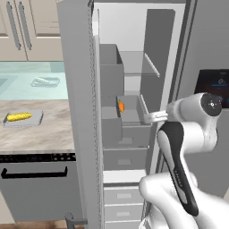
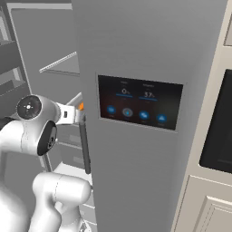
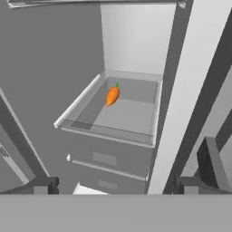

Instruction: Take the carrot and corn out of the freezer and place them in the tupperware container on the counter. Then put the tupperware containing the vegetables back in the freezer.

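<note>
Kitchen (rendered); open freezer; marbled counter; cabinets; dishwasher.

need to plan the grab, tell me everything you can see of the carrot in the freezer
The carrot is a small, stubby orange vegetable, tapered to a point, with a tiny green stem at its thick end. It lies on its side on a grey freezer shelf with a low clear front lip, towards the back of the shelf and apart from its walls. Only the shelf floor touches it. From the left base view it shows as an orange spot beside the open door.
</note>
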